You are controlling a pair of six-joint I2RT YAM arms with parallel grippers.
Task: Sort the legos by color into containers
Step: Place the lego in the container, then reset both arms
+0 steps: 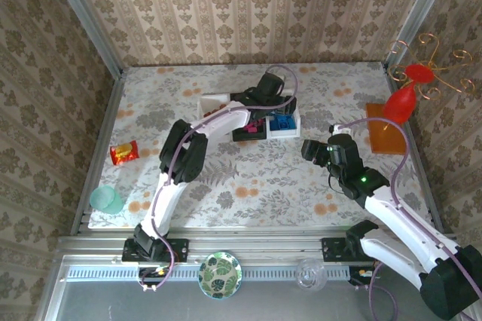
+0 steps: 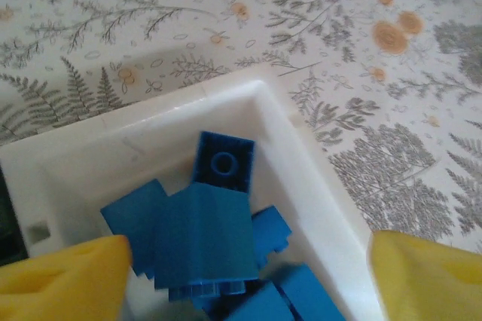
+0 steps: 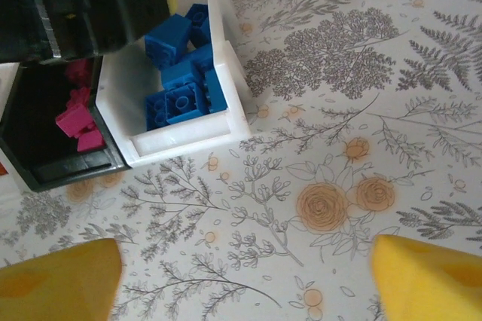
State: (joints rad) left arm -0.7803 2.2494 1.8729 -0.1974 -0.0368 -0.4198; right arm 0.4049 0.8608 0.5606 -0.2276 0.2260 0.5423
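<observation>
A white tray (image 1: 295, 119) holds several blue legos (image 2: 207, 238); in the right wrist view the same tray (image 3: 188, 136) and its blue legos (image 3: 181, 72) sit at upper left. Touching its left side is a black tray (image 1: 251, 134) with magenta-pink legos (image 3: 75, 119). My left gripper (image 1: 277, 108) hovers just above the blue tray, open, its yellow fingertips (image 2: 64, 279) wide apart on either side of the pile and pressing on nothing. My right gripper (image 1: 310, 148) is open over bare tablecloth, nearer than the trays, nothing between its fingertips (image 3: 425, 279).
A second white tray (image 1: 217, 101) stands left of the black one, partly behind the left arm. A red-yellow snack packet (image 1: 124, 152) and a teal cup (image 1: 107, 200) lie at the left. An orange-brown mat (image 1: 385, 131) and a red ornament (image 1: 403, 99) are at the right edge.
</observation>
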